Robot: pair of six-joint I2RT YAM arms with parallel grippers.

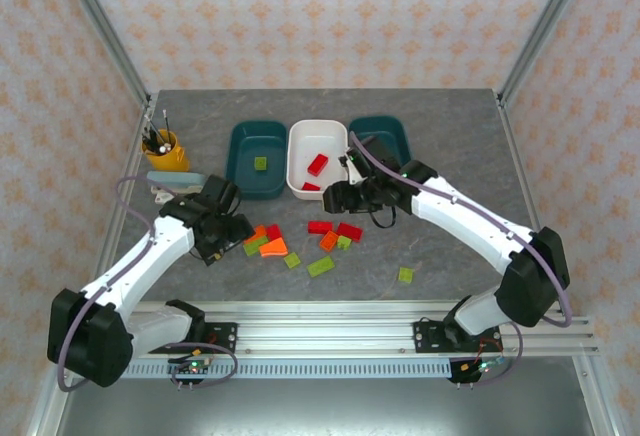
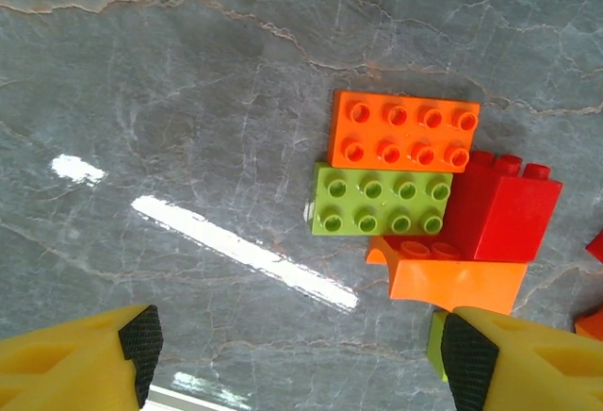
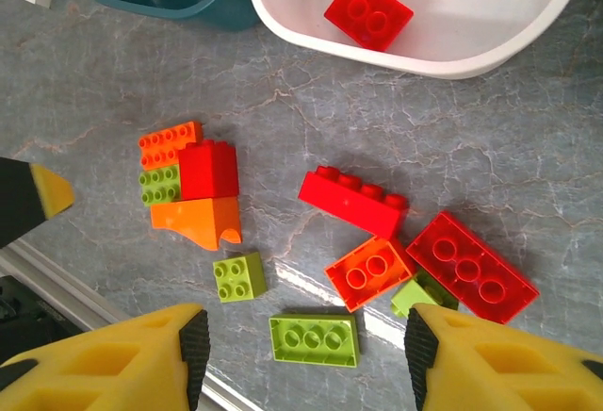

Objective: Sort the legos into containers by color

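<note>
My left gripper (image 2: 301, 354) is open above bare table, just short of a cluster of an orange brick (image 2: 403, 131), a lime brick (image 2: 382, 201), a red brick (image 2: 499, 208) and an orange arch (image 2: 457, 277). My right gripper (image 3: 303, 350) is open over an upside-down lime brick (image 3: 315, 339), with red (image 3: 353, 201), orange (image 3: 369, 272) and lime (image 3: 238, 276) legos lying loose nearby. The white tray (image 1: 300, 161) holds red bricks (image 1: 318, 164). The left teal tray (image 1: 240, 171) holds a lime brick (image 1: 261, 163). My right arm partly covers the right teal tray (image 1: 390, 128).
A yellow pen cup (image 1: 166, 151) and a small white object (image 1: 170, 188) sit at the far left. One lime brick (image 1: 405, 275) lies alone to the right. A metal rail (image 1: 320, 316) runs along the near table edge.
</note>
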